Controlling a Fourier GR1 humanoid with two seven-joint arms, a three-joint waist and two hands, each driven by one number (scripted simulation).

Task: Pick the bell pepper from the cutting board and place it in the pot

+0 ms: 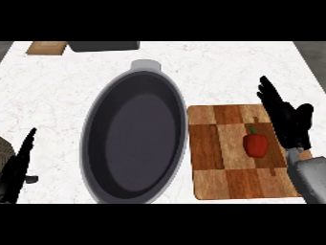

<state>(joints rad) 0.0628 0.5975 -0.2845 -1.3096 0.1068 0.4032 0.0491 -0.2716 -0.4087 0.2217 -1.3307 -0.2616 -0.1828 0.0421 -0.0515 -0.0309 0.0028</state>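
Lying stem-up near the middle of the checkered wooden cutting board (225, 153), the small red bell pepper (256, 144) sits just left of the black right hand (287, 119), whose fingers are spread wide and hold nothing, with the big dark oval pot (94, 143) farther left.

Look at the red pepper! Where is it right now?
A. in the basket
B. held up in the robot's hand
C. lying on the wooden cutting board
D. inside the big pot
C. The bell pepper lies on the checkered cutting board, just right of the pot, while the open right hand is beside it, not holding it.
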